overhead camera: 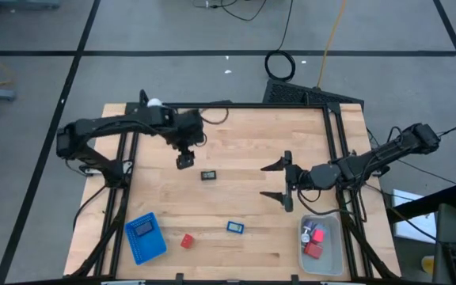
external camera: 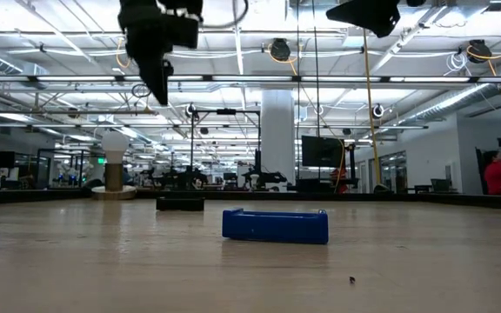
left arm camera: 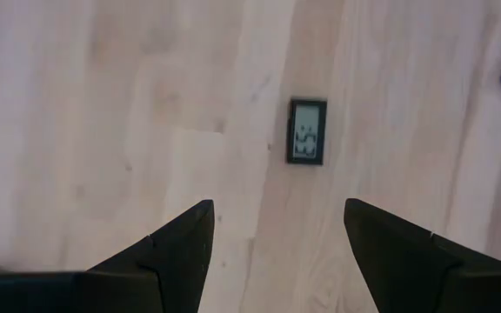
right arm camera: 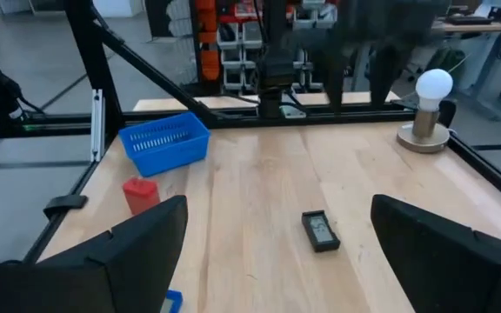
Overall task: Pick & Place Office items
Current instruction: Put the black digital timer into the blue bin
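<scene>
A black rectangular piece with a small display lies flat on the wooden table, just right of my left gripper. That gripper hangs open above the table, pointing steeply down; in its wrist view the piece lies beyond the open fingers. My right gripper is open at mid-right, held level above the table and pointing toward the table's left; the black piece lies ahead of it. A blue piece and a red block lie near the front edge.
A blue ribbed tray sits at the front left. A pale translucent bin with red pieces sits at the front right. A white ball on a round base stands at the far left corner. Bare wood lies around the black piece.
</scene>
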{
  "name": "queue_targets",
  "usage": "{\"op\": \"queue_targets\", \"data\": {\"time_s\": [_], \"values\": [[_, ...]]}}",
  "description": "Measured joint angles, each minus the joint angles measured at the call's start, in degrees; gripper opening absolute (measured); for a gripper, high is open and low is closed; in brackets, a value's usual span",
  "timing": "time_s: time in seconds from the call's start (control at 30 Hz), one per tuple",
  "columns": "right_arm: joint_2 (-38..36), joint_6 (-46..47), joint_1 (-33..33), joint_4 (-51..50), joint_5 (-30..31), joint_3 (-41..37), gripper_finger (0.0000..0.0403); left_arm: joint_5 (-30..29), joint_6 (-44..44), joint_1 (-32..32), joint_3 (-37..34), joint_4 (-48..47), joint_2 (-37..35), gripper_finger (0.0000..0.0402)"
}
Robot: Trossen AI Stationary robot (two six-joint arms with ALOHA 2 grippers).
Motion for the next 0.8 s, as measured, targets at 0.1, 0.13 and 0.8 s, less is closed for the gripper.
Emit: {"op": "queue_targets", "data": {"time_s": [0.1,0.13,0.8], "values": [[0.00,-0.02,0.00,5.04,0.00,-2.77,0.0357,1.97,1.40,-0.02,-4.32,3.25,1.06,0.0257],[0.00,-0.02,0.00,6.49,0.00,-3.73,0.0357,2.87,1.52,-0.02,-5.76,4.57,1.10,0.0257],[0.00,-2.98,-0.22,34.00,-0.11,-17.12,0.0357,-0.59,-1.23,-2.88,-13.65,23.64,10.60,0.0257]]}}
